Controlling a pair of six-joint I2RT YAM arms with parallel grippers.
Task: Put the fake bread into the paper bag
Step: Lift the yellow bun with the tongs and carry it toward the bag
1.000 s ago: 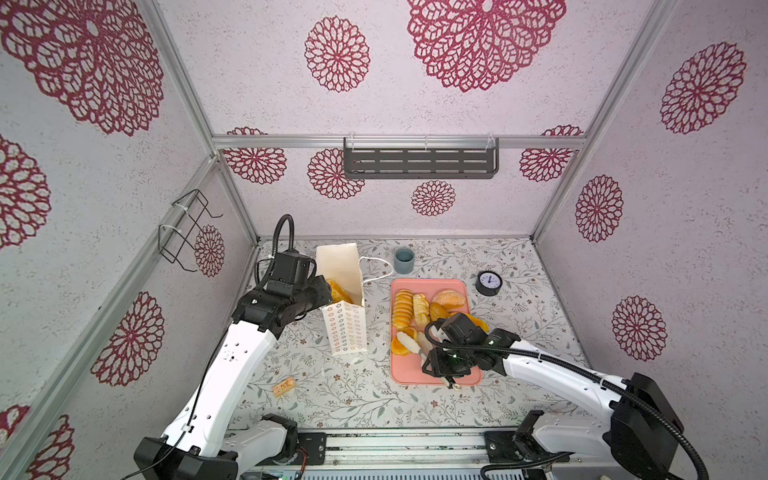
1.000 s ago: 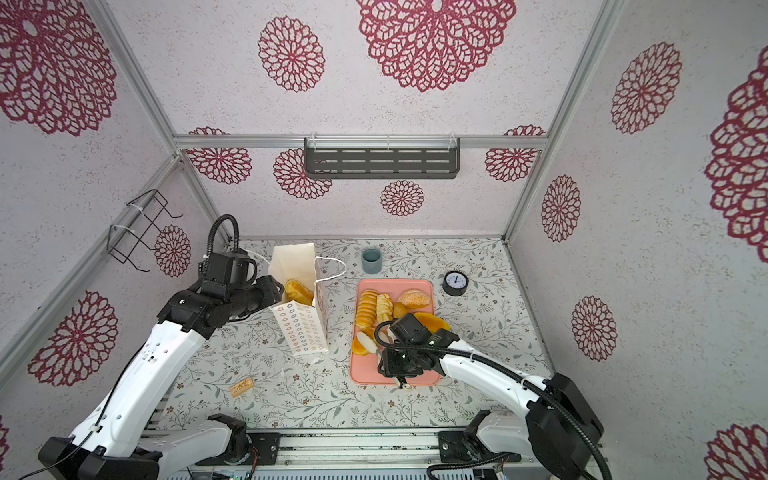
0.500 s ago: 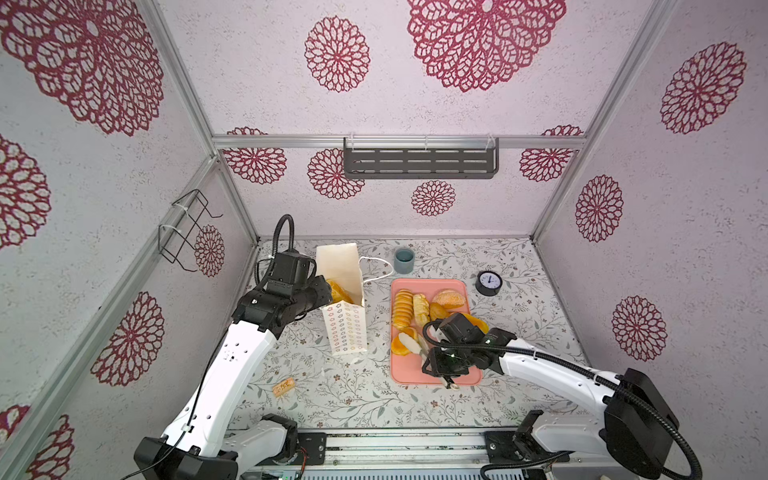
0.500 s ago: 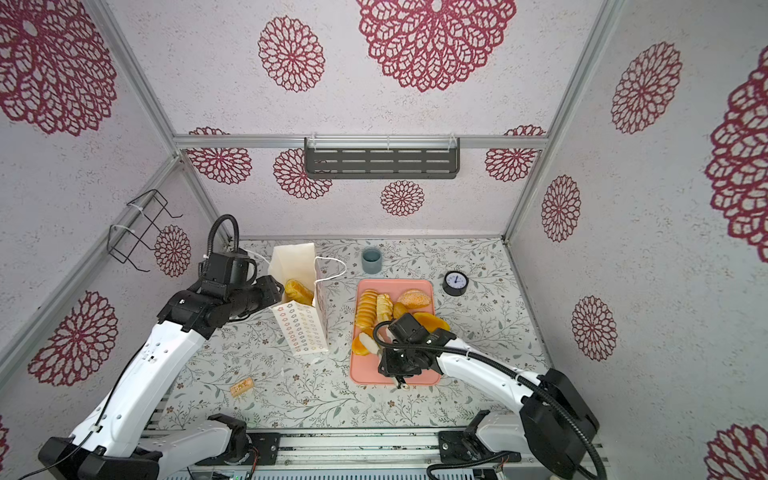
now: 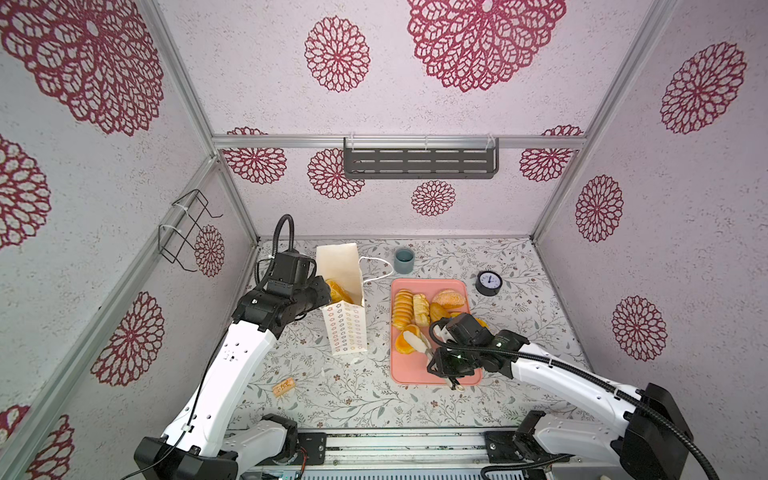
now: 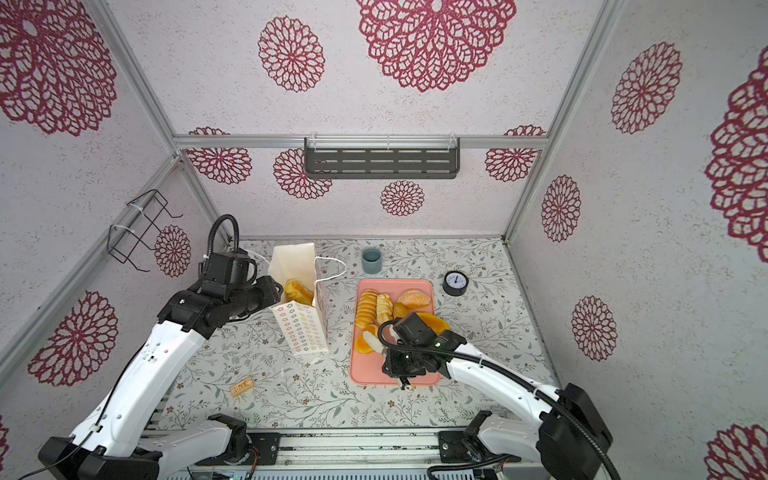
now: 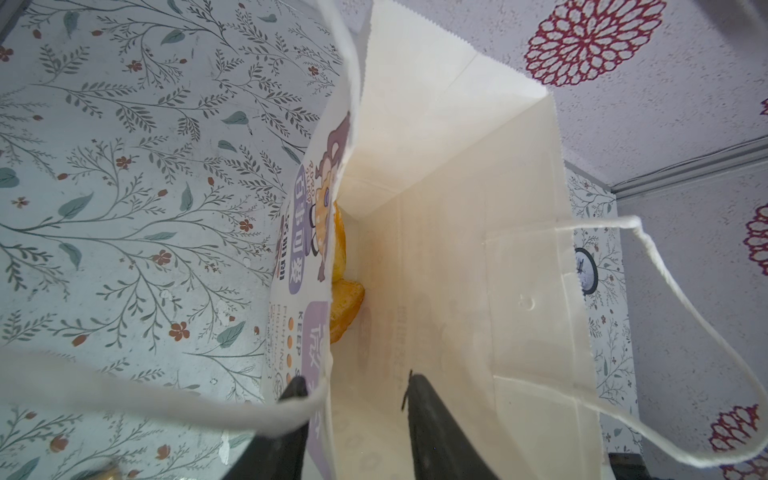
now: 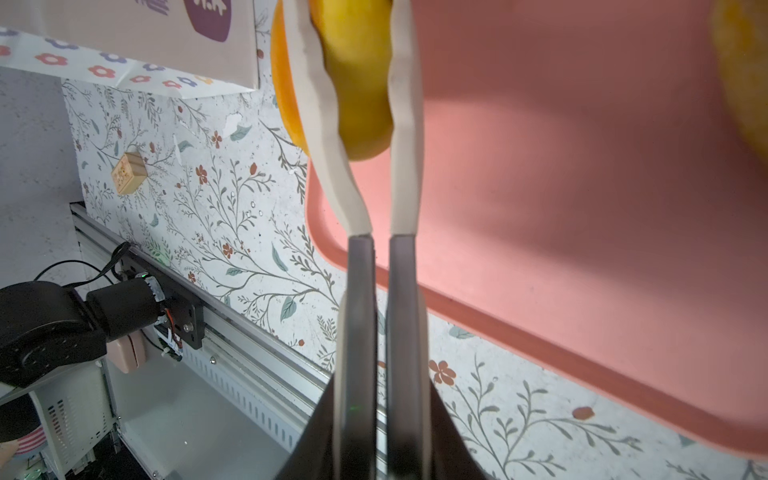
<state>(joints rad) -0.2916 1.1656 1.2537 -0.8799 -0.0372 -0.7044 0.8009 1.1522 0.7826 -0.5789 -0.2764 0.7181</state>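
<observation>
Straddling the broad wall of the upright, open-mouthed paper bag (image 5: pixel 345 328) with the left gripper (image 7: pixel 353 386), jaws apart, nothing pinched. Reaching over the pink tray (image 5: pixel 409 370) right of the bag with the right gripper (image 8: pixel 380 241), squeezed tight on white tongs (image 8: pixel 322 104). Pinching a yellow pastry (image 8: pixel 361 83) at the tray's bag-side edge between the tong blades, drawn close around it. Showing more fake bread (image 5: pixel 403 307) along the tray's far half, two golden pieces (image 5: pixel 337 291) inside the bag.
</observation>
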